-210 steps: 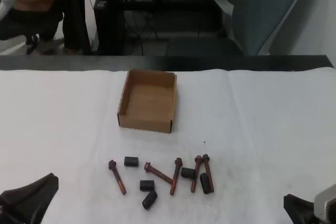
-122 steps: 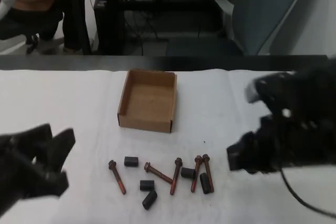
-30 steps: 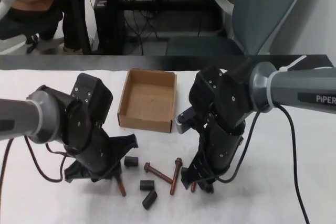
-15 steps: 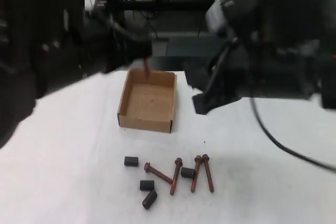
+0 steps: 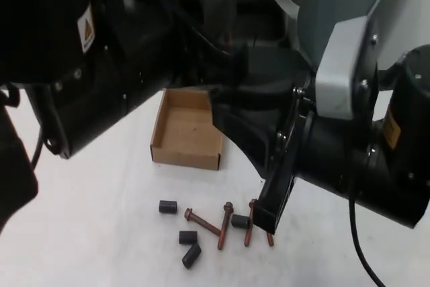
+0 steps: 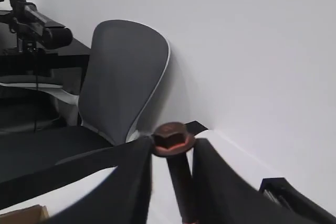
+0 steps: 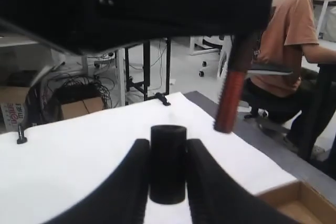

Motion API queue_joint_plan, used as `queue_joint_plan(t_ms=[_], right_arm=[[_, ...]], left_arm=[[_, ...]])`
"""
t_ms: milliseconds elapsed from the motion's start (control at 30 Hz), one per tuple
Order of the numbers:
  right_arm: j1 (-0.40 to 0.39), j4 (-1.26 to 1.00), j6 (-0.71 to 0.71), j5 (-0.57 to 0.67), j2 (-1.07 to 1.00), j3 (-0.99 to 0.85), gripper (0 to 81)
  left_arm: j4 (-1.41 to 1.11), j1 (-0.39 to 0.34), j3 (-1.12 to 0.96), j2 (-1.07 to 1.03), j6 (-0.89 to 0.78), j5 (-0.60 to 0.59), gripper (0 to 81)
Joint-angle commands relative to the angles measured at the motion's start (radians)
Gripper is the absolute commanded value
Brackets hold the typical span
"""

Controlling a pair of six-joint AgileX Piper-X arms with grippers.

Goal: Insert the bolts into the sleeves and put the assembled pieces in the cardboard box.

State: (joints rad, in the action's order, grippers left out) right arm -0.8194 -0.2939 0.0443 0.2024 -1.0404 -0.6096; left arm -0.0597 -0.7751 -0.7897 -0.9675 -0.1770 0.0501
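Left pincer [image 6: 172,156]: pinching a bolt [image 6: 173,139] by the shank just under its hex head, raised well above the surface [image 5: 87,220].
Right pincer [image 7: 167,153]: pinching a black sleeve [image 7: 168,171] between both fingers, open end up, also raised.
Bolt and sleeve: near each other but apart; the bolt's tip hangs beside and above the sleeve.
Box [image 5: 185,158]: on the surface, open side up, beyond the loose parts.
Loose bolts [image 5: 225,225]: lying on the surface in front of the box, one partly hidden by an arm.
Loose sleeves [image 5: 188,237]: four, lying among and beside those bolts.
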Motion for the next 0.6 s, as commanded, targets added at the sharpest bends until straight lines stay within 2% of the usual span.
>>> queue_joint_plan(t_ms=[0,233,367,567], right_arm=[[-0.008,-0.067,0.001,0.002,0.007,-0.002,0.6],[-0.008,-0.078,-0.001,-0.012,0.007,-0.002,0.6],[-0.006,-0.062,-0.088,-0.126,0.007,-0.002,0.6],[-0.002,-0.060,-0.097,-0.138,0.007,-0.002,0.6]], left_arm=[[-0.012,-0.006,-0.004,0.003,0.011,0.024,1.8],[-0.021,-0.003,-0.004,0.009,0.054,0.036,1.8],[-0.055,-0.003,-0.004,0.026,0.054,0.038,1.8],[-0.063,-0.003,-0.004,0.043,0.070,0.038,1.8]])
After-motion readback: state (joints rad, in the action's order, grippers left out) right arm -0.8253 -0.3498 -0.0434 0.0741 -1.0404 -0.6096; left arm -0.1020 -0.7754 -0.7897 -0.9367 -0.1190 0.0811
